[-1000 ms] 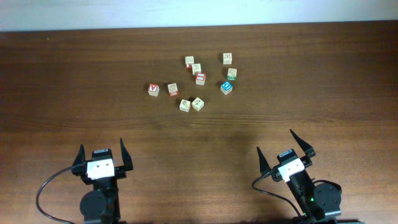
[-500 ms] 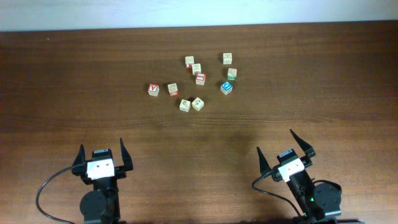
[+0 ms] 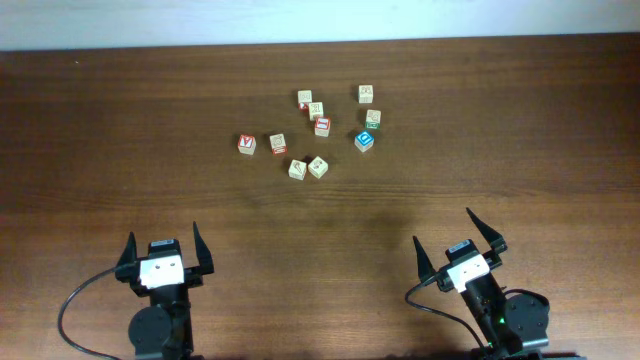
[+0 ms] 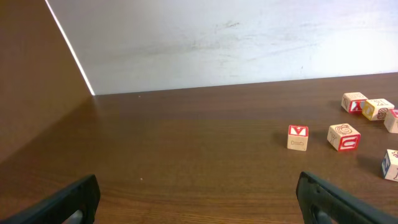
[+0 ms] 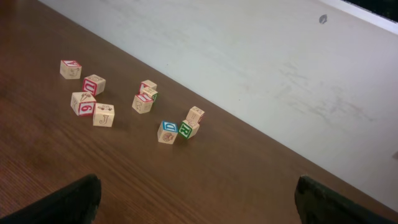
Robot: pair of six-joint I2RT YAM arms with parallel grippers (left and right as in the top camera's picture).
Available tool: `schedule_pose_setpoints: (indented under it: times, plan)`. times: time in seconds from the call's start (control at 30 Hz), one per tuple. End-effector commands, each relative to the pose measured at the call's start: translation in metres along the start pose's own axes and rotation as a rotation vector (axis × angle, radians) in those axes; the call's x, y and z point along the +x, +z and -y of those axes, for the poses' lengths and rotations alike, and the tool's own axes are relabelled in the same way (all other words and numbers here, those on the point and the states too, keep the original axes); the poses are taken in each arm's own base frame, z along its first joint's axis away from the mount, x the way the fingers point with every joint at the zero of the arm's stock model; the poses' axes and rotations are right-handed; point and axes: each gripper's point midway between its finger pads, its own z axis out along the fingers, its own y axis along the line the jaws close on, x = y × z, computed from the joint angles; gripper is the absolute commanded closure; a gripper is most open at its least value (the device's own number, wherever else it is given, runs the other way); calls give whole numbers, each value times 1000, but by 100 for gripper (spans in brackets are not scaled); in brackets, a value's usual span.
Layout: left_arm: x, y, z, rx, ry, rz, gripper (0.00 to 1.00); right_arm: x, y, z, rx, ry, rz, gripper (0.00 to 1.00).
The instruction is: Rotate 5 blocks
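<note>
Blocks point(image 3: 322, 126) sit in a loose cluster toward the far middle of your wooden table point(image 3: 120, 120), with the blue-faced block point(image 3: 364, 141) on its right side and the red "V" cube point(image 3: 246, 144) at its left end. Your left gripper point(image 3: 163, 232) and right gripper point(image 3: 442, 225) both stand spread wide and empty, well apart from the cluster.

left hand point(image 3: 163, 240): black, pointed fingers point(image 3: 129, 255), white block point(image 3: 163, 267) behind | right hand point(image 3: 444, 230): same build | bases point(image 3: 155, 328): round, black | cable point(image 3: 70, 300): black loop beside each arm | green light point(image 3: 497, 321): small, right base
</note>
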Motion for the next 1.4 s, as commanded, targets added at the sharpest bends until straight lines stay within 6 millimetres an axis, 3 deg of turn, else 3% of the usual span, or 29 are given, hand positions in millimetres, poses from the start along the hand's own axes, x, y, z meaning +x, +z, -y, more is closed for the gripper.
schedule_pose_setpoints:
  times: [0.0,0.9,1.0,1.27,1.37]
  plan:
    - [2,0,-2,-13,20,-2,1,3,0,-2,-2,12,-3,1]
    - [2,0,-1,-6,19,0,1,1,0,2,20,1,2,1]
    - [-8,0,3,23,-28,40,1,-15,0,1,3,-15,73,1]
    - [-22,1,17,108,-66,70,1,-30,-3,2,-10,26,116,1]
    - [-39,4,16,116,-118,91,1,-44,-6,7,0,22,142,1]
